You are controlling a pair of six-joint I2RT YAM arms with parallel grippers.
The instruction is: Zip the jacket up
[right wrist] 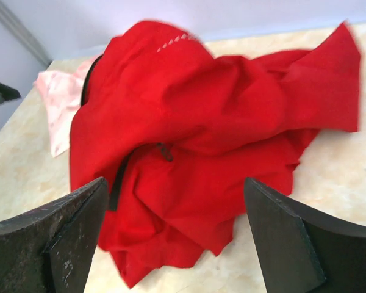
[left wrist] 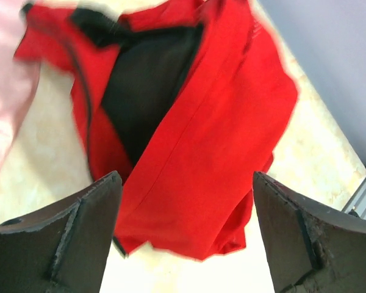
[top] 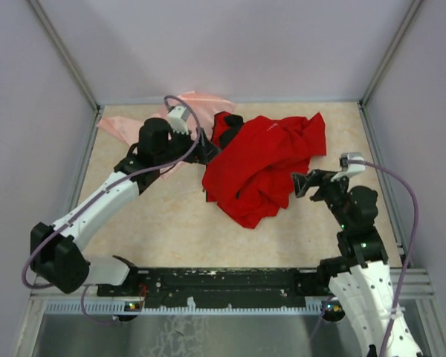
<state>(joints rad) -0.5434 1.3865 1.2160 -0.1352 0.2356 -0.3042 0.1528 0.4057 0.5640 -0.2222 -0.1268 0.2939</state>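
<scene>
Left gripper (left wrist: 184, 201) has its jaws spread wide and it holds nothing; it is at the left edge of the jacket (top: 264, 163), but I cannot tell if a finger touches the cloth. Right gripper (right wrist: 175, 195) is also wide open and holds nothing; it points at the right side of the jacket and is near to it. The jacket lies crumpled in a heap on the table (top: 171, 223), toward the far middle; its front is open, so the black lining (left wrist: 146, 91) shows; small white lettering (right wrist: 171, 43) is on the upper part. A pale pink cloth (top: 123, 123) lies at the far left, just beside the jacket and partly under the left arm.
</scene>
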